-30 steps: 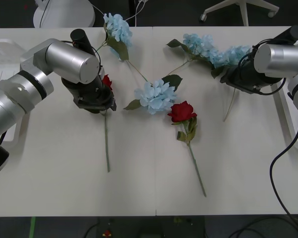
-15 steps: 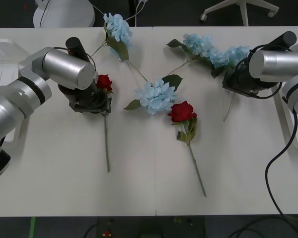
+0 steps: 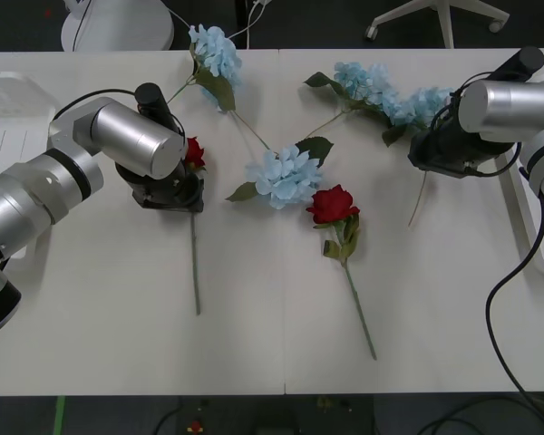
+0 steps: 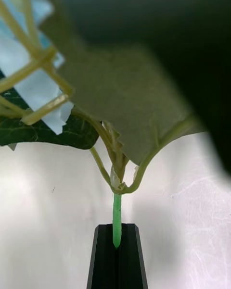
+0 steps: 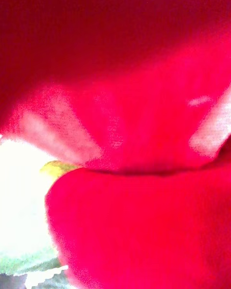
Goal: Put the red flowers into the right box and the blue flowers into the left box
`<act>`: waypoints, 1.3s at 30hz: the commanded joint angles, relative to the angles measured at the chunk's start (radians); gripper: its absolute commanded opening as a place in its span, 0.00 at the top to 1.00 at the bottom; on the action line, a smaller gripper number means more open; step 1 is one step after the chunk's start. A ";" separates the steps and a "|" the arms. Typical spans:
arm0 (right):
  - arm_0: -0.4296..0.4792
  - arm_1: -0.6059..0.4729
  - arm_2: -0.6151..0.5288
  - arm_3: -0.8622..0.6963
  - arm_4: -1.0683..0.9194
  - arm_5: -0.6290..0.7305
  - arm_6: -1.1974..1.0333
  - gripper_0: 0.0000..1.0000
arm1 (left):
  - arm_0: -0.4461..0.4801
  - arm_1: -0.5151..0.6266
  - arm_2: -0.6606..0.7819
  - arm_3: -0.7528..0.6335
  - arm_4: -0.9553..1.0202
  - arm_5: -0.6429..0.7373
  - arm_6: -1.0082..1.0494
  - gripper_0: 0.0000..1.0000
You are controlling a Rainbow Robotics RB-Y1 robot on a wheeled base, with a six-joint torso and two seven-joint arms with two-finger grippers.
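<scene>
Front view: left gripper (image 3: 170, 188) low over rose (image 3: 192, 151) near table's left side, just below bud, stem (image 3: 195, 272) trailing toward robot; fingers hidden, cannot tell if closed. Right wrist view: right gripper (image 4: 117, 255) pressed together on blue flower's (image 3: 428, 98) stem (image 4: 116, 219), just under leaf fork. Grip looks shallow, near stem's flower end; lift slowly, keep leaves clear of neighbouring blooms. Blue belongs in left box (image 3: 2, 100), red in right box (image 3: 529, 213).
</scene>
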 commanded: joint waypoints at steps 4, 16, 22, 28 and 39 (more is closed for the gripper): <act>-0.046 -0.150 -0.021 -0.152 -0.225 0.151 0.214 1.00 | -0.003 -0.018 -0.089 0.003 -0.002 -0.035 0.048 1.00; 0.125 -0.314 -0.018 -0.610 -0.779 0.175 0.347 1.00 | -0.045 -0.015 -0.047 0.003 -0.017 -0.037 0.047 1.00; 0.204 -0.273 -0.016 -0.833 -0.859 0.034 0.378 1.00 | -0.045 0.008 0.071 -0.035 -0.032 -0.037 0.018 1.00; 0.204 -0.192 -0.016 -0.891 -0.892 -0.056 0.420 1.00 | -0.045 0.022 0.213 -0.066 0.012 -0.023 -0.140 1.00; 0.206 -0.136 -0.013 -0.892 -0.948 -0.089 0.556 1.00 | -0.006 0.082 0.529 -0.066 0.101 0.136 -0.512 1.00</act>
